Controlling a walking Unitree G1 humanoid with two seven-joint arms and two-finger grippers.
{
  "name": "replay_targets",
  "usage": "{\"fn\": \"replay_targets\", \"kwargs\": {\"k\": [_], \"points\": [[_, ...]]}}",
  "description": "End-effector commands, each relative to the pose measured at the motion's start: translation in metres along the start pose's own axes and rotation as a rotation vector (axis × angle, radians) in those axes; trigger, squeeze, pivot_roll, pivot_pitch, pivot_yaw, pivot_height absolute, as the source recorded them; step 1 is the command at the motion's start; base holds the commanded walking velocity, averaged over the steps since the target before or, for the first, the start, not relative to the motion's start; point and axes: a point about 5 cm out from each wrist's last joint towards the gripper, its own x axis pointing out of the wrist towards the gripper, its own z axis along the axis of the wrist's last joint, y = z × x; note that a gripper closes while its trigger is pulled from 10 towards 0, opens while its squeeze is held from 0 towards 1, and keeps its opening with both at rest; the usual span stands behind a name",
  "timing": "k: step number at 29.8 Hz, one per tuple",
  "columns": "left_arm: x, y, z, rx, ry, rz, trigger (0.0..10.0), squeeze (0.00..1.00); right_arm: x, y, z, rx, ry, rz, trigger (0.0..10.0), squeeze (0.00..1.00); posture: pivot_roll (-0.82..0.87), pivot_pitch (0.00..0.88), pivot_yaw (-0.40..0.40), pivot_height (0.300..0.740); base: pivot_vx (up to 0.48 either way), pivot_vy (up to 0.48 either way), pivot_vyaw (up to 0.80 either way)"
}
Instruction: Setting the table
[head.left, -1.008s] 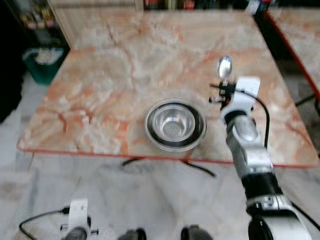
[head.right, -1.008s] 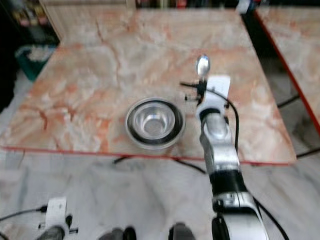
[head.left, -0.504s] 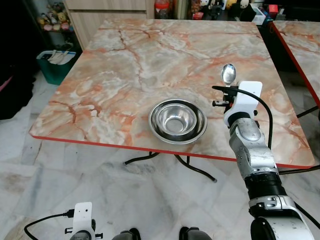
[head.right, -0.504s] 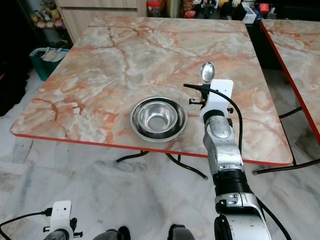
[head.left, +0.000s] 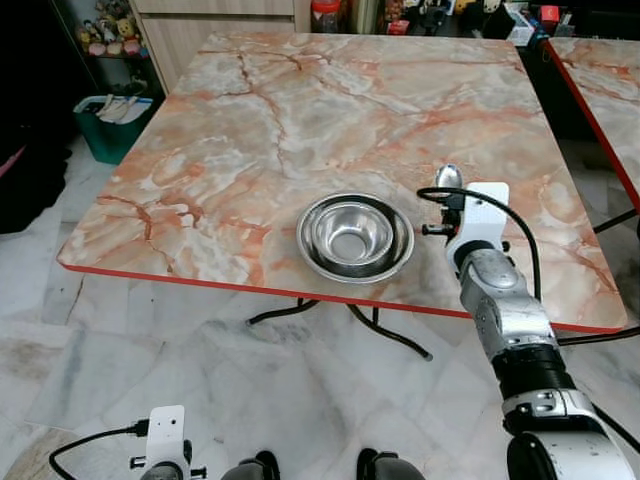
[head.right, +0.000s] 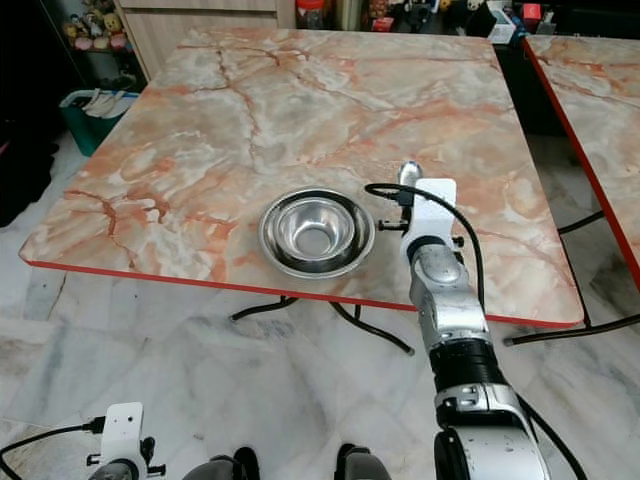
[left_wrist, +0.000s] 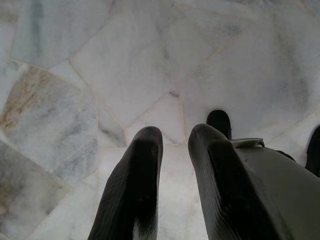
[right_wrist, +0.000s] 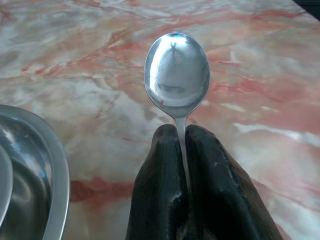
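From the left eye view, the marble table stands before the robot, with its red near edge toward it. A steel bowl sits close to that near edge, a little toward the right half. The right gripper is over the tabletop just beside the bowl, on the side of the right edge, and it carries a spoon whose head points toward the far edge. The left arm hangs idle near the floor.

The right eye view gives the same layout: bowl near the near edge, spoon just beside it, a second table close by past the right edge.

In the left wrist view, the left gripper points at the stone floor; its two fingers are a small gap apart and hold nothing.

In the right wrist view, the two black fingers are pressed together on the thin neck of the spoon, with the head free above them and the bowl rim at one side.

I judge the step is to lay the spoon beside the bowl. To do it well, the arm should come lower until the spoon is almost flat on the marble, keep it off the bowl rim, and only then release, so it does not drop or roll.
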Motion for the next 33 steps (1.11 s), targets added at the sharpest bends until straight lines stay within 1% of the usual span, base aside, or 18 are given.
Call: {"fn": "replay_targets", "kwargs": {"k": [1, 5, 13, 21, 33], "points": [[-0.002, 0.003, -0.011, 0.001, 0.046, 0.004, 10.0, 0.00, 0.001, 0.004, -0.002, -0.010, 0.024, 0.023, 10.0, 0.00, -0.04, 0.215, 0.014, 0.740, 0.000, 0.000, 0.00], [-0.002, 0.003, -0.011, 0.004, 0.046, 0.004, 10.0, 0.00, 0.001, 0.005, -0.005, -0.004, 0.036, 0.027, 10.0, 0.00, -0.04, 0.216, 0.012, 0.740, 0.000, 0.000, 0.00], [-0.003, 0.004, -0.013, 0.008, 0.050, 0.004, 10.0, 0.00, 0.003, 0.006, -0.010, 0.075, 0.062, 0.019, 10.0, 0.00, -0.04, 0.216, 0.012, 0.740, 0.000, 0.000, 0.00], [-0.003, 0.003, -0.014, 0.017, 0.052, -0.002, 10.0, 0.00, 0.002, 0.011, -0.014, 0.069, 0.080, 0.031, 10.0, 0.00, -0.04, 0.218, 0.010, 0.740, 0.000, 0.000, 0.00], [-0.003, 0.003, -0.014, 0.022, 0.056, -0.007, 10.0, 0.00, 0.000, 0.006, -0.024, 0.037, 0.128, 0.019, 10.0, 0.00, -0.04, 0.218, 0.011, 0.740, 0.000, 0.000, 0.00]]}}
